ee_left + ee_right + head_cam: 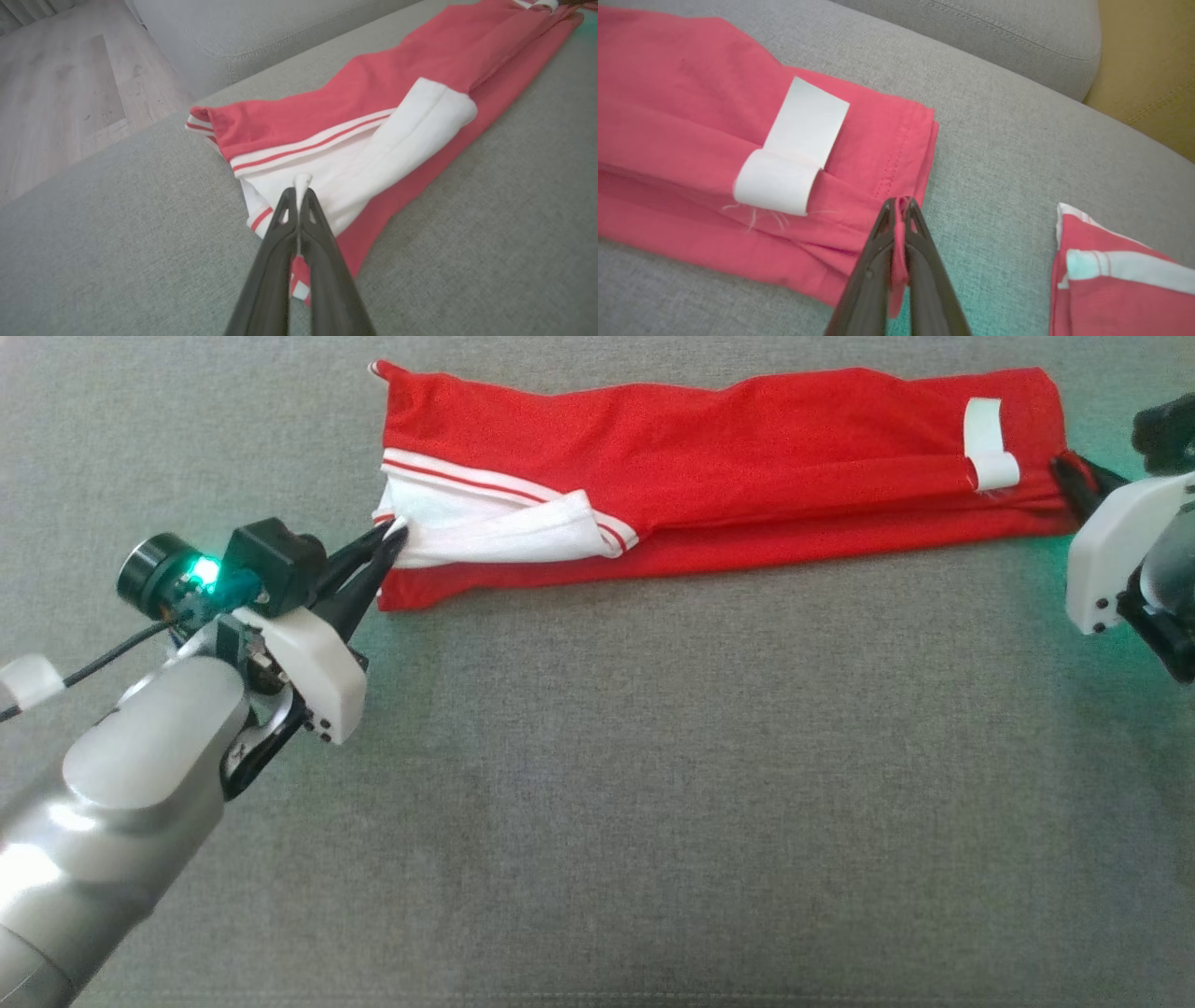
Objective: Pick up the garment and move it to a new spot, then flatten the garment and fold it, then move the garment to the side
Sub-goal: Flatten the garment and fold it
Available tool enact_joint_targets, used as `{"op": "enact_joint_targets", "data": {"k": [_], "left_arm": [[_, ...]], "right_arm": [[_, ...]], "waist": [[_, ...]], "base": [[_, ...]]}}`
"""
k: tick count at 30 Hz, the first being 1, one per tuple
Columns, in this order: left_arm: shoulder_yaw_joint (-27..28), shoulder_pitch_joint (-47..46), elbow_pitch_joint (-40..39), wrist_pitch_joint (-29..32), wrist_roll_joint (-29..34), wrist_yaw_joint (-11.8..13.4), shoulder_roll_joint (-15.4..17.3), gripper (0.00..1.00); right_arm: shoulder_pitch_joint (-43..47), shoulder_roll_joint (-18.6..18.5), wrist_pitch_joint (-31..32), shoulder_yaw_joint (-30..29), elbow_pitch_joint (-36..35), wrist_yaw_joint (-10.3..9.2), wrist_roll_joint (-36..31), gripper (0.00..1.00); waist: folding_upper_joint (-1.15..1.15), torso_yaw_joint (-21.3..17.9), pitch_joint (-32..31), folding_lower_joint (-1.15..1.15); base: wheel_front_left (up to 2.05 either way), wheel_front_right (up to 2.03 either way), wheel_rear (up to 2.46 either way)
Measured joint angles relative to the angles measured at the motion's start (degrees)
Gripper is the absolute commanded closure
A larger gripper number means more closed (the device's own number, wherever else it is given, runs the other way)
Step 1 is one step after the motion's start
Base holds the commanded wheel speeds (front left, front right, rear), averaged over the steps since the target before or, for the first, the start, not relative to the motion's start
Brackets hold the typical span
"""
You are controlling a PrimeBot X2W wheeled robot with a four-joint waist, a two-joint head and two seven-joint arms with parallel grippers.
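Starting at the left, the left gripper (pixel 394 534) has its fingers pressed together on a pinch of the white trim (pixel 495 527) at the left end of the garment (pixel 728 439); a nub of white cloth pokes out past the tips. From there the garment lies as a long, narrow red strip across the far part of the grey sofa cushion (pixel 653 784), long axis running left to right, with a white label (pixel 988 443) near its right end. There the right gripper (pixel 1066 476) has its fingers clamped on the red hem corner. Each arm holds its nearer end, so the next fold, I judge, brings one end along this axis toward the other. Another folded red and white piece (pixel 1111 275) lies apart, beyond the right end
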Motion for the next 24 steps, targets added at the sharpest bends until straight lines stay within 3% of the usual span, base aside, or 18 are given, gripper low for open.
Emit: {"op": "enact_joint_targets", "data": {"k": [3, 4, 5, 6, 10, 15, 20, 24], "left_arm": [[-0.51, -0.01, 1.8, 2.55, -0.04, 0.01, -0.27, 1.0], [-0.94, 0.03, 2.41, 2.77, -0.04, 0.12, -0.27, 0.96], [-1.02, 0.2, 2.74, 2.36, -0.03, 0.79, -0.32, 0.57], [-0.96, 0.39, 3.11, 1.53, -0.03, 1.58, -0.52, 0.0], [0.91, 1.04, 4.52, -3.43, -0.2, 4.1, -2.29, 0.0], [6.66, 1.15, 5.33, -10.34, -2.4, 7.88, -5.77, 0.0], [19.89, 4.99, -2.61, -11.21, -2.02, 11.92, -8.36, 0.0], [27.78, 10.34, -8.93, -11.45, 1.58, 12.81, -9.31, 0.0]], "right_arm": [[-0.02, 0.05, 0.15, 1.16, 0.23, 0.0, 0.41, 1.0], [-0.02, 0.09, 0.07, 1.38, 0.29, 0.0, 0.71, 0.91], [-0.03, 0.2, -0.12, 1.38, 0.48, 0.0, 1.11, 0.0], [-0.03, 0.3, -0.2, 1.41, 0.62, 0.0, 1.56, 0.0], [-0.15, 0.53, -3.26, 0.01, 1.1, 0.0, 4.31, 0.0], [-1.16, 3.83, -11.9, -7.01, -0.48, 0.0, 12.92, 0.0], [-1.36, 8.59, -19.57, -10.69, -2.05, 0.0, 14.4, 0.0], [-0.31, 11.78, -20.47, -14.54, -3.16, 0.0, 12.91, 0.0]], "waist": [[0.0, -0.25, -0.22, 0.0], [0.0, -0.33, -0.36, 0.0], [0.0, -0.42, -0.51, 0.0], [0.0, -0.5, -0.69, 0.0], [0.0, -0.75, -1.77, 0.0], [0.0, -1.13, -3.93, 0.0], [0.0, -2.01, -6.72, -0.01], [0.0, -2.62, -8.38, -0.01]], "base": [[0.0, 0.0, 0.0], [0.0, 0.0, 0.0], [0.0, 0.0, 0.0], [0.0, 0.0, 0.0], [0.0, 0.0, 0.0], [0.0, 0.0, 0.0], [0.0, 0.0, 0.0], [0.0, 0.0, 0.0]]}}
